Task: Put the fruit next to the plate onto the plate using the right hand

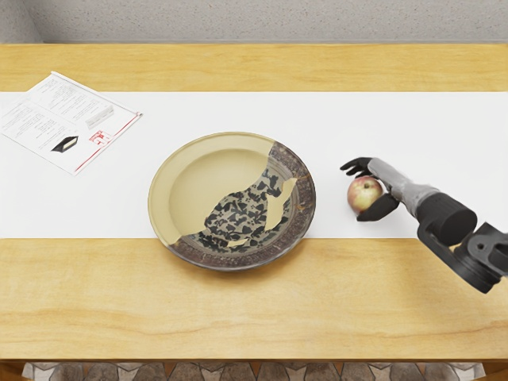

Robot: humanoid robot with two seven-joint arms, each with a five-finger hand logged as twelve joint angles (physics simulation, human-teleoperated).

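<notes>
Now gripping fruit (363, 193) with right hand (384, 187) beside plate (161, 186); next, lift clear and carry onto it.

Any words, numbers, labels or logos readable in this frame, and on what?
Paper sheet: printed lines and red marks, all too small to read.
Plate: dark blotch pattern only, no lettering.
Apple and right hand: no text.
</notes>
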